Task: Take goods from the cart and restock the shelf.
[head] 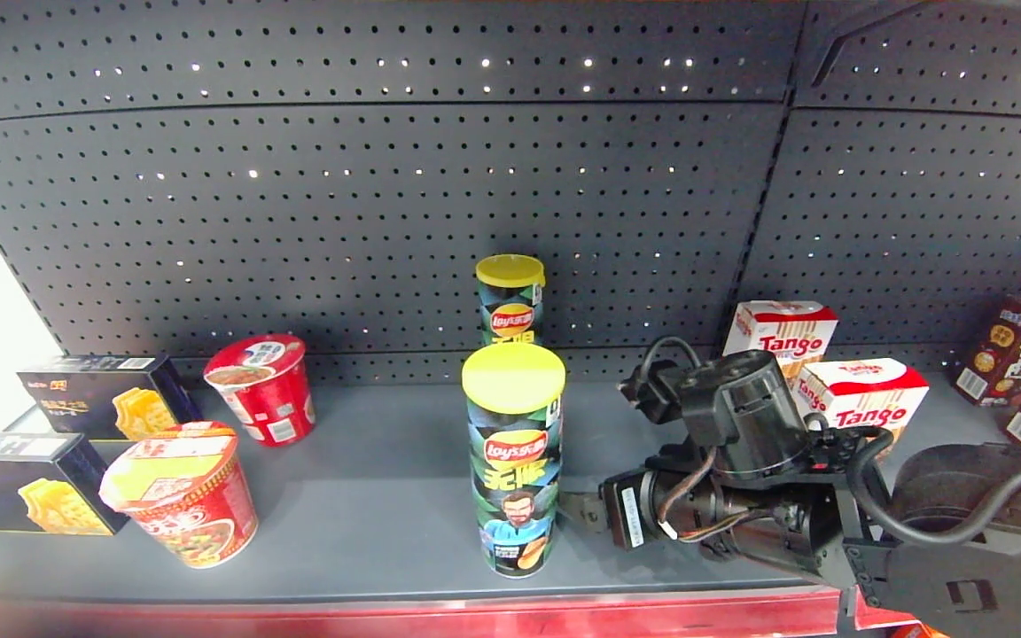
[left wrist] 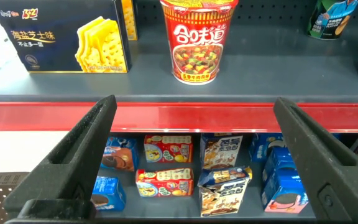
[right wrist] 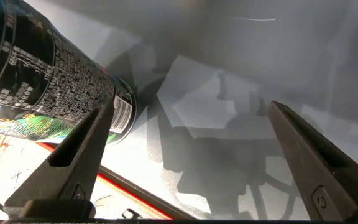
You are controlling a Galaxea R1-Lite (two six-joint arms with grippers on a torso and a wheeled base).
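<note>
Plainly a tall front chip can (head: 515, 461) to deal with: upright near the front of the shelf (head: 369, 496), yellow lid on, directly ahead of a rear chip can (head: 510, 297) by the pegboard back (head: 342, 221). Likely light, with a stiff tube wall, a glossy and somewhat slippery wrap, and brittle contents. Probably tall and narrow enough to tip under a sideways nudge. Best gripped across the middle of the tube, below the lid, with a modest squeeze; never by the lid itself.

Right jaws spread wide and pinching nothing, low over the shelf just beside the front chip can on its right. From the right wrist, tube beside 1 finger and outside the gap; touching or not, cannot tell. Left jaws also spread and empty, out in front of the red shelf lip (left wrist: 179, 115), facing a cup noodle (left wrist: 73, 37).

Judged already set down, so calls next for a straight pull-back without brushing the tube. Open room: a broad bare stretch of shelf between the front chip can and the 2 cup noodles (head: 187, 496) on the left, and a narrower one toward the 2 wafer boxes (head: 861, 394) on the right. Mind the red shelf lip: little shelf left ahead of the can.
</note>
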